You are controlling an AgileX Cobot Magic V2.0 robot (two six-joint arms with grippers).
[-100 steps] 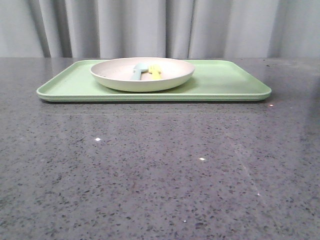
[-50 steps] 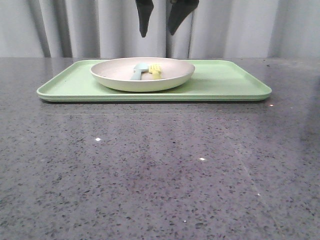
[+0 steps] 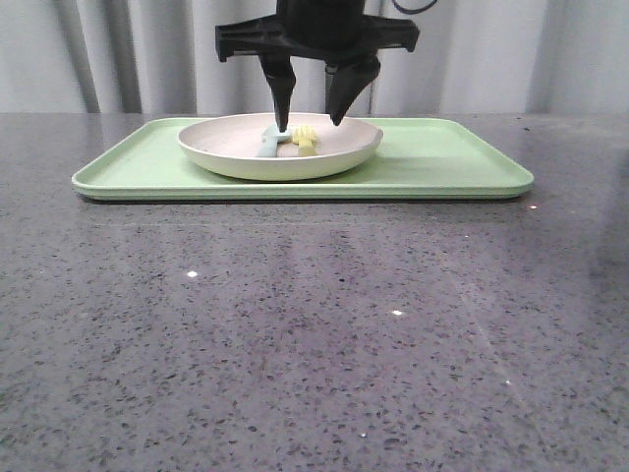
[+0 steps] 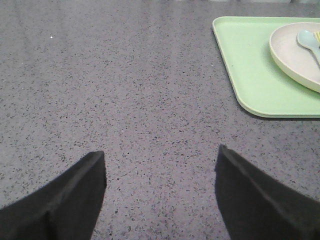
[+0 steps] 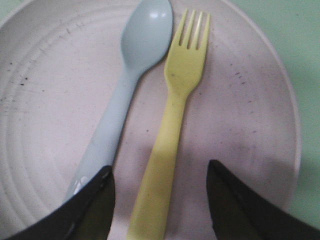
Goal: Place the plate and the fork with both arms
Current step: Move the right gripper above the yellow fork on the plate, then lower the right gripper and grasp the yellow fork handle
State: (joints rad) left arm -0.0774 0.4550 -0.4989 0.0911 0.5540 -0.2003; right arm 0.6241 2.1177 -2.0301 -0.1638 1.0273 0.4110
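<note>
The cream plate (image 3: 231, 157) sits on the left half of the light-green tray (image 3: 442, 162). The yellow fork (image 3: 306, 141) lies in it beside a pale blue spoon (image 3: 269, 144). My right gripper (image 3: 310, 123) hangs open just over the plate, fingers pointing down. In the right wrist view the fork (image 5: 185, 80) lies between the open fingers of the right gripper (image 5: 160, 170), untouched, with the spoon (image 5: 145, 35) next to one finger and the plate (image 5: 50, 100) beneath. My left gripper (image 4: 161, 152) is open and empty over bare tabletop, away from the tray (image 4: 250, 65) and plate (image 4: 292, 55).
The dark grey speckled table (image 3: 314, 334) stretches in front of the tray. Grey curtains hang behind the table. The right half of the tray holds nothing.
My right gripper came down into the front view from above and now stands low over the plate, astride the fork. Plate, fork and spoon have not moved.
</note>
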